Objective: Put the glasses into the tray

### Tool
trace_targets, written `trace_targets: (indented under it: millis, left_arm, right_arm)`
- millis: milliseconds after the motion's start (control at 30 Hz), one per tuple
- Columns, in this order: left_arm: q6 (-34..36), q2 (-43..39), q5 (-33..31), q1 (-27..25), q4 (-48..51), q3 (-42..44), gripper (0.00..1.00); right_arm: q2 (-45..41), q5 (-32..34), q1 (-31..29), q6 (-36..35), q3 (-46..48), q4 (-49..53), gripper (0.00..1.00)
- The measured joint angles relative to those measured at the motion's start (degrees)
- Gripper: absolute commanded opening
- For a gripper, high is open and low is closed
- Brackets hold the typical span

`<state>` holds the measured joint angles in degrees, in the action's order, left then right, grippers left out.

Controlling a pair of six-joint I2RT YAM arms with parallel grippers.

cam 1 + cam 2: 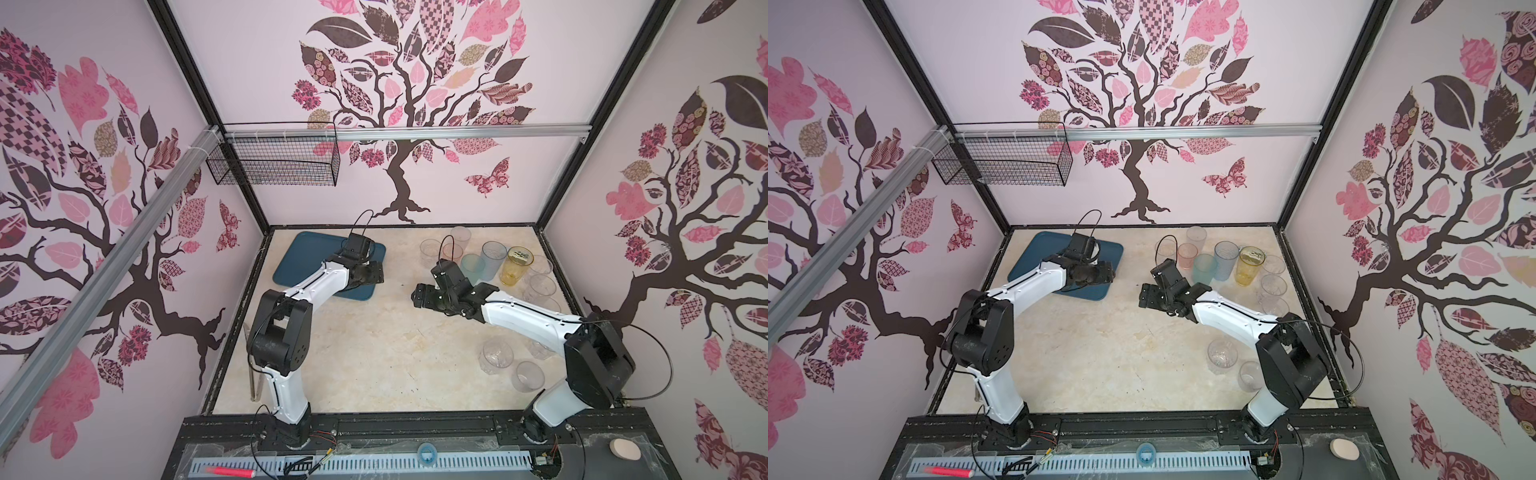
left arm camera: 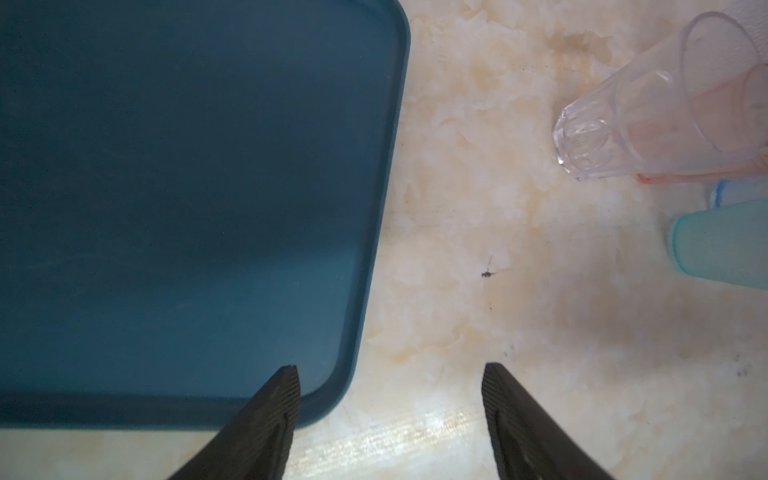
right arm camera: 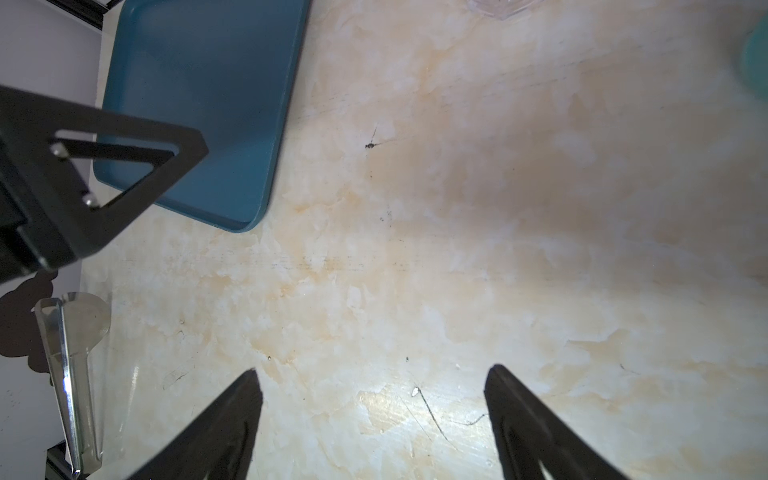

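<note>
Overhead, in both top views, the flat dark teal-blue plastic tray with rounded corners and a low rim lies at the back left of the cream marbled tabletop. It is turned askew to the table's edges, and with an arm across it I cannot tell which side is the longer. The see-through glasses all stand on the tabletop outside the tray, upright, mouths up, long axes vertical. There is a back-right cluster of clear, pink, teal, blue-grey and yellow ones, clear ribbed ones along the right edge, and more near the right arm's base. Something small and silvery shows at the mouth of the yellow tumbler. The left gripper hangs over the tray's near right corner. The right gripper hovers above the tabletop between the tray and the cluster.

Next, the left wrist view: the left gripper has its black ribbed fingers well apart, one over the tray's rounded corner, one over the tabletop. The tray floor shows plain blue. A clear tumbler stands beyond, with pink and teal ones beside it.

Lastly, the right wrist view: the right gripper is spread wide, with only marbled tabletop between its fingers, well apart from the tray.
</note>
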<state>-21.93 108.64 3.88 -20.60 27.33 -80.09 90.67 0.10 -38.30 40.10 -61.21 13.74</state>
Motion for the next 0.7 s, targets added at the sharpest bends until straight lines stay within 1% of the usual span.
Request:
trace_targets:
  millis: [133, 233, 367, 500, 700]
  left_arm:
    - [1.1, 6.4, -0.1, 0.3, 0.9, -1.6, 0.76]
    - [1.1, 8.3, 0.3, -0.1, 1.7, -1.6, 0.77]
    - [0.7, 7.7, 1.2, -2.4, 0.6, -0.7, 0.77]
    - [-0.6, 4.6, 1.4, -5.7, -2.6, 5.2, 0.77]
    - [-5.7, 0.0, 3.0, -10.6, -5.2, 11.6, 0.77]
  right_arm:
    - [-0.7, 0.1, 0.0, 0.0, 0.4, 0.1, 0.88]
    - [-1.8, 0.6, 0.0, -0.3, 1.4, 0.2, 0.89]
    - [-2.1, 1.4, 0.0, -0.8, 1.7, 0.2, 0.9]
    - [-2.4, 1.6, 0.8, -1.3, 1.7, 0.2, 0.9]
    - [-5.7, 1.2, 5.0, -1.6, 3.8, 0.2, 0.9]
